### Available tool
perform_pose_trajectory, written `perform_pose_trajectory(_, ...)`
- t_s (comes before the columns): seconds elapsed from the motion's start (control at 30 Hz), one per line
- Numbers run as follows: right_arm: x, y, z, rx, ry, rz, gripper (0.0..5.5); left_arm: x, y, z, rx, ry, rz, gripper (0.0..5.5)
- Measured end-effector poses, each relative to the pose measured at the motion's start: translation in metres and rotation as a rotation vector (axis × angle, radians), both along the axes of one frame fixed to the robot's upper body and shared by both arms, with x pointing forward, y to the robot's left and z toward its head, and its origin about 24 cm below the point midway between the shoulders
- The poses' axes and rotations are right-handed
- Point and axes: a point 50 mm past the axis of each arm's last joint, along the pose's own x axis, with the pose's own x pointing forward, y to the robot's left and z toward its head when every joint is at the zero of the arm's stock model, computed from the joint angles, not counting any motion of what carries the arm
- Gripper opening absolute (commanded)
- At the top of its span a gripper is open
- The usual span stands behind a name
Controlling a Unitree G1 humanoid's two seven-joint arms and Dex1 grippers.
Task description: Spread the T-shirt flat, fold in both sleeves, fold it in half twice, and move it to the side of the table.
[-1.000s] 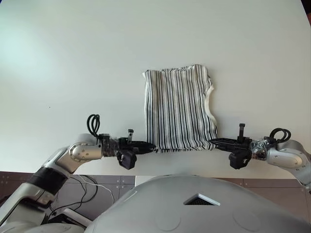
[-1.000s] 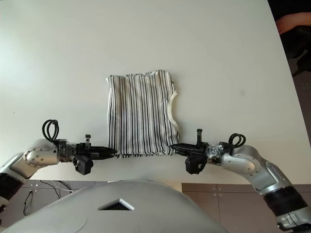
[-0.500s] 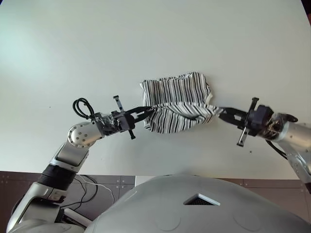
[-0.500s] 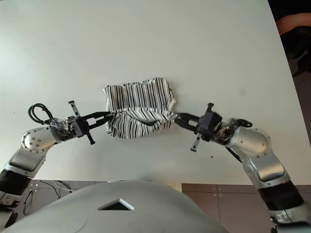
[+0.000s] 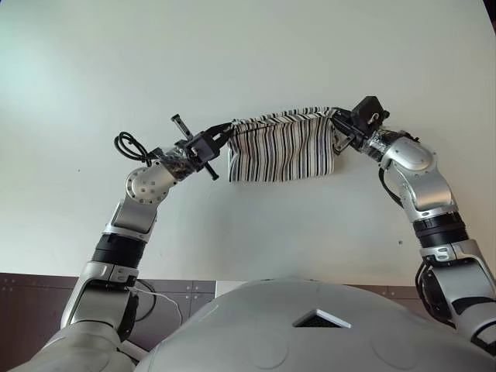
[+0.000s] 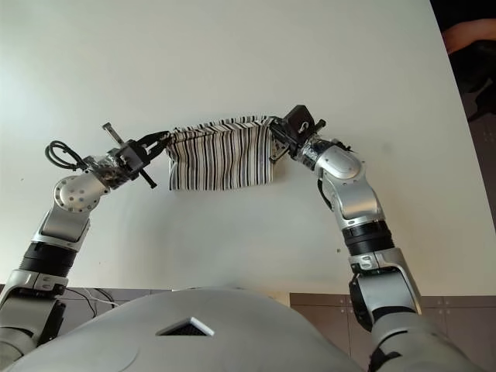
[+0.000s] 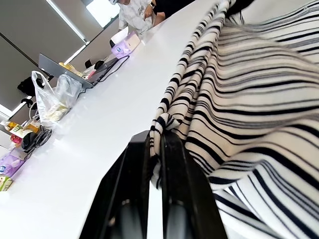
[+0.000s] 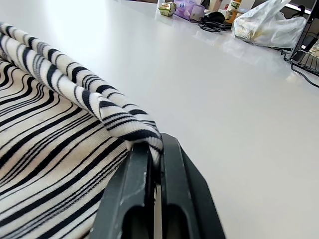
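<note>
over the middle of the white desk [image 5: 232, 46], in the left eye view, the striped shirt [image 5: 283, 147] stretches as a wide, folded band between the two arms. the left jaws are pressed together on its far left corner and the right jaws on its far right corner, so the far edge runs taut from one to the other. both arms reach forward with bent elbows, the wrists turned inward toward the cloth. whether the near edge rests on the desk, i cannot tell.

from the right eye view, the same band sits near the desk's centre, well apart from every edge.

at the left wrist, the black jaws pinch a bunched fold of the shirt [image 7: 239, 99], and the stripes fan away from them. beyond, the desk [image 7: 89, 149] carries a plastic bag [image 7: 52, 97] and a laptop [image 7: 55, 64] at its far end.

at the right wrist, the jaws clamp a rolled corner of the shirt [image 8: 50, 149] just above the desk [image 8: 224, 99]; the same bag [image 8: 264, 27] lies far off.
</note>
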Motion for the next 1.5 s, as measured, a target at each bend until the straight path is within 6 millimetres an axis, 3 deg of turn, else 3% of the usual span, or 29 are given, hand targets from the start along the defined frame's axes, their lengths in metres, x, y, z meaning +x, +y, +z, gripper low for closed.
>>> perform_pose_trajectory(0.17,0.007,0.008,-0.013,-0.043,-0.015,-0.020,0.10,0.016,0.005,-0.010,0.138,-0.026,0.071,0.12)
perform_pose_trajectory(0.2,0.007,0.008,-0.014,-0.053,-0.021,-0.017,0.33,0.017,0.005,-0.012,0.149,-0.023,0.074,0.47)
perform_pose_trajectory(0.37,0.010,-0.001,-0.010,-0.091,-0.105,-0.059,1.14,0.021,0.009,-0.030,0.204,0.012,0.104,1.15)
perform_pose_trajectory(0.63,0.021,-0.003,0.005,-0.109,-0.180,-0.088,2.59,0.050,-0.002,-0.020,0.086,-0.079,0.221,2.41)
perform_pose_trajectory(0.73,0.029,-0.003,0.017,-0.112,-0.245,-0.130,2.74,0.061,-0.006,-0.013,0.033,-0.118,0.263,2.54)
perform_pose_trajectory(0.8,0.033,0.003,0.033,-0.070,-0.340,-0.133,2.74,0.070,-0.001,-0.013,0.033,-0.122,0.328,2.54)
perform_pose_trajectory(0.87,0.033,0.021,0.054,-0.021,-0.454,-0.068,2.74,0.077,0.004,-0.014,0.041,-0.112,0.381,2.54)
perform_pose_trajectory(0.93,0.029,0.046,0.059,-0.001,-0.481,0.059,2.74,0.080,0.007,-0.017,0.037,-0.096,0.419,2.54)
perform_pose_trajectory(1.07,0.028,0.081,0.030,0.006,-0.319,0.243,2.74,0.088,0.020,-0.009,-0.077,-0.125,0.545,2.54)
perform_pose_trajectory(1.17,0.030,0.090,0.005,-0.023,-0.150,0.373,2.74,0.089,0.024,0.016,-0.387,-0.240,0.631,2.54)
perform_pose_trajectory(1.27,0.022,0.087,-0.012,0.003,-0.017,0.483,2.74,0.080,0.027,0.020,-0.600,-0.284,0.698,2.54)
perform_pose_trajectory(1.33,0.020,0.084,-0.026,-0.005,0.062,0.470,2.74,0.071,0.035,0.017,-0.680,-0.296,0.756,2.54)
perform_pose_trajectory(1.4,0.030,0.089,-0.025,-0.027,0.078,0.430,2.74,0.065,0.042,0.018,-0.765,-0.309,0.800,2.54)
perform_pose_trajectory(1.5,0.043,0.092,-0.025,-0.055,0.096,0.312,2.74,0.057,0.033,0.012,-0.871,-0.276,0.776,2.54)
